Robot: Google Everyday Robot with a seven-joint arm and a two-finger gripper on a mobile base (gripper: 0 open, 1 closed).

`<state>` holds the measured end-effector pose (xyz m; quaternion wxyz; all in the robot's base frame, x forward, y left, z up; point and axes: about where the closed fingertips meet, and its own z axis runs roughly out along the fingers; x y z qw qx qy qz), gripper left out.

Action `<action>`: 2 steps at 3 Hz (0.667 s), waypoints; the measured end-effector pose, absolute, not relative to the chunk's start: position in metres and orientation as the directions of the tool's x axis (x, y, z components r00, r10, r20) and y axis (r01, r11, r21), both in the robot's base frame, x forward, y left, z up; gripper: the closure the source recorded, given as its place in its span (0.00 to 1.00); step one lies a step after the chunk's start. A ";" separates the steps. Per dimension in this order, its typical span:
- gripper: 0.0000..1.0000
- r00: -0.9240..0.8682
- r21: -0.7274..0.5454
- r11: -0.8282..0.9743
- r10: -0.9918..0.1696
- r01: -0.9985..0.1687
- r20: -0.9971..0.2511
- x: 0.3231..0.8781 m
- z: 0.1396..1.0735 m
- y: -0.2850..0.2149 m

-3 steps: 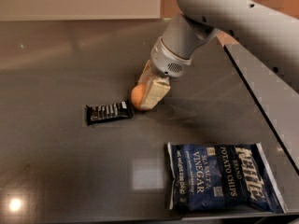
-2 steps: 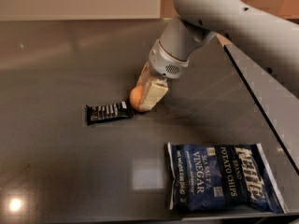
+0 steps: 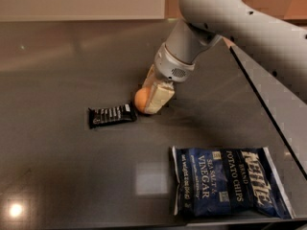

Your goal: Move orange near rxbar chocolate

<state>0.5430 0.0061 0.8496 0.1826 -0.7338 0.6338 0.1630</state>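
Observation:
The orange (image 3: 140, 99) is a small round fruit resting on the dark table, just right of the rxbar chocolate (image 3: 111, 115), a flat black wrapper with white lettering. The two nearly touch. My gripper (image 3: 151, 97) reaches down from the grey arm at the upper right, and its cream fingers (image 3: 159, 96) sit around the orange, opening at table level. The far side of the orange is hidden behind the fingers.
A large blue potato chip bag (image 3: 230, 181) lies flat at the front right. The dark table (image 3: 57, 71) has a raised edge running diagonally at the right (image 3: 268, 109). A bright light reflection shows at the front left (image 3: 15, 210).
The gripper with the orange has stayed beside the bar's right end; at most it shifted very slightly. The bar and the chip bag have not moved.

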 end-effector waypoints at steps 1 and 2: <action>0.00 0.145 -0.060 -0.132 -0.870 -0.989 -0.470 0.543 0.849 0.007; 0.00 0.145 -0.060 -0.132 -0.870 -0.989 -0.470 0.543 0.849 0.007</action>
